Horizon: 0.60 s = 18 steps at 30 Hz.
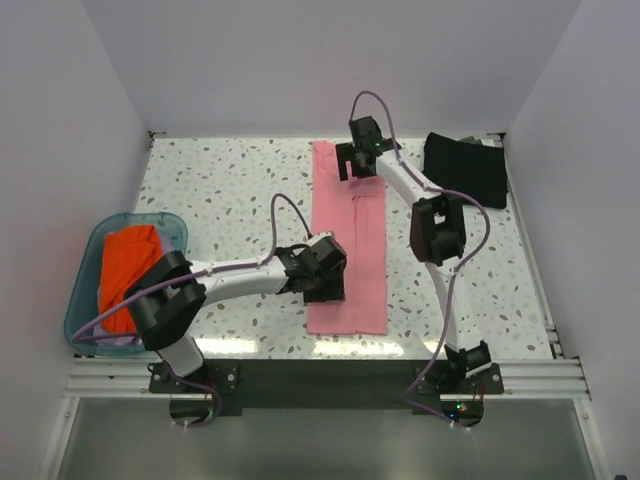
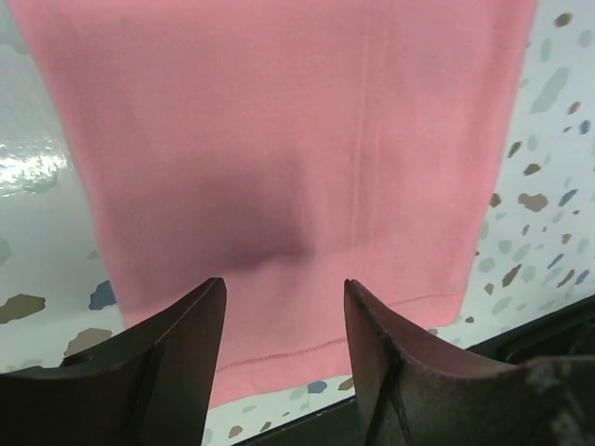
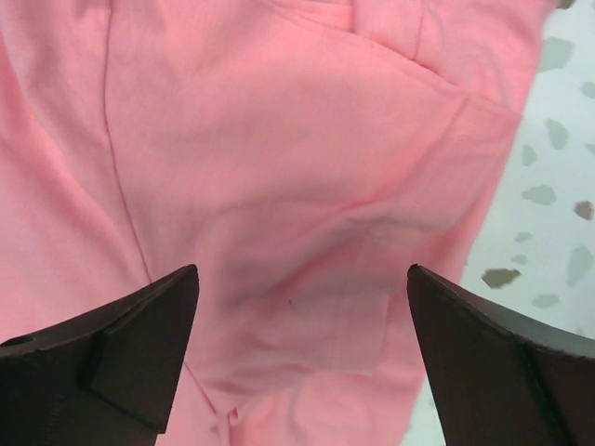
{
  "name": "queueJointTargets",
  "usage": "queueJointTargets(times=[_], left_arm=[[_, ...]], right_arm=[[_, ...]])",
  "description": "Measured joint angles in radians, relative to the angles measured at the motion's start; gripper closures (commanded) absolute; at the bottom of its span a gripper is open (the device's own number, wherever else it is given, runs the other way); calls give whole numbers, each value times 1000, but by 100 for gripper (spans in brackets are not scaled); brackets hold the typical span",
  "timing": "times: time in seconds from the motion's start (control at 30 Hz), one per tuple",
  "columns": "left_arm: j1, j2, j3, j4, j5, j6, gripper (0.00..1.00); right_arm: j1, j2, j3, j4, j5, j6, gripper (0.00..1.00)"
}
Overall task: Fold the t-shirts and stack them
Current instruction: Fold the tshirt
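From above, you see the salmon-pink t-shirt point(image 1: 348, 240) lying as a long narrow strip down the middle of the table point(image 1: 230, 190), running far to near. The left gripper point(image 1: 325, 283) hangs over its near part and the right gripper point(image 1: 348, 170) over its far end. Their own bodies hide the fingers here, so this view does not settle the jaws. The black t-shirt point(image 1: 465, 168) lies folded at the far right. At the left, a blue tub point(image 1: 80, 290) holds orange cloth point(image 1: 128, 268), partly hidden by the left arm.

Your left wrist camera shows the fingers apart, released, above the pink hem, with nothing between them.

Your right wrist camera shows its fingers spread wide over creased pink cloth, gripping nothing. You cannot tell whether they touch it.
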Motion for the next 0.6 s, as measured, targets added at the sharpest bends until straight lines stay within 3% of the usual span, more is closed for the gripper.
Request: queueJointTargets(times=[0.27, 0.4, 0.5, 0.53, 0.6], left_arm=[[53, -161, 39, -20, -67, 88, 37], [117, -255, -33, 7, -72, 104, 40], [134, -287, -114, 17, -66, 125, 41], [133, -291, -143, 25, -56, 133, 41], [132, -300, -205, 48, -31, 148, 42]], right_arm=[[0, -262, -136, -41, 41, 53, 1], [0, -544, -481, 4, 28, 139, 2], [13, -812, -873, 83, 11, 219, 16], [24, -892, -996, 99, 8, 246, 28], [67, -1022, -1198, 106, 2, 300, 34]])
